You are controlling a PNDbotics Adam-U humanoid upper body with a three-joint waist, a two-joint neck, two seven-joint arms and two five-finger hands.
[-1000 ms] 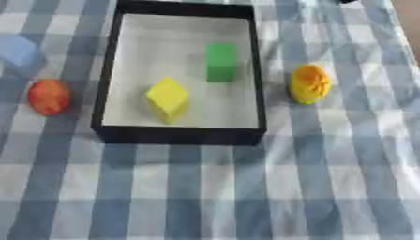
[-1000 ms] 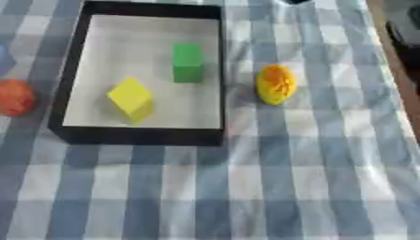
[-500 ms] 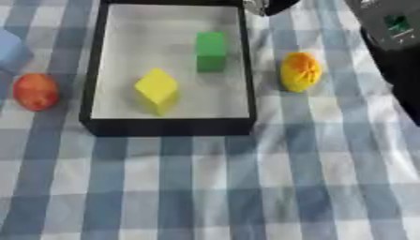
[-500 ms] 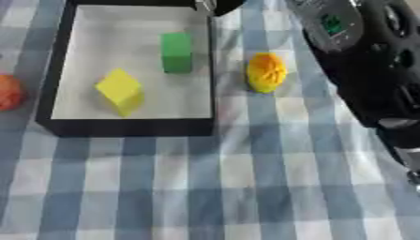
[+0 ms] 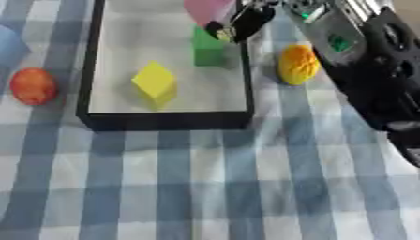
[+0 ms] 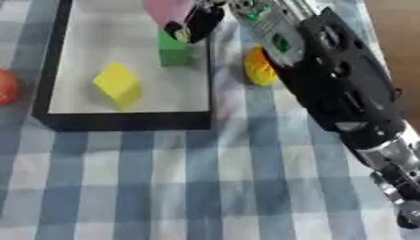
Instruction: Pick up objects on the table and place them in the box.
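while your right hand (image 5: 246,21) reaches in from the upper right, its dark fingers (image 5: 228,32) are curled round a pink object (image 5: 209,10) and hold it above the far part of the box (image 5: 164,121), right over the green block (image 5: 208,47). that green block stands inside the box near its right wall, and the yellow block (image 5: 154,83) sits flat, turned at an angle, nearer the front, closer to the middle. the box itself is black-rimmed with a pale floor and rests on the blue-and-white checked cloth (image 5: 205,187) covering the tabletop. just outside the box's right wall you have a yellow-orange object (image 5: 297,64) lying on the cloth, partly behind your forearm (image 6: 344,93) in the right eye view. on the left side, a red-orange round object (image 5: 33,86) lies on the cloth near the box's left wall, and a pale blue object (image 5: 10,46) shows at the left edge beyond it. your left hand shows in neither view.
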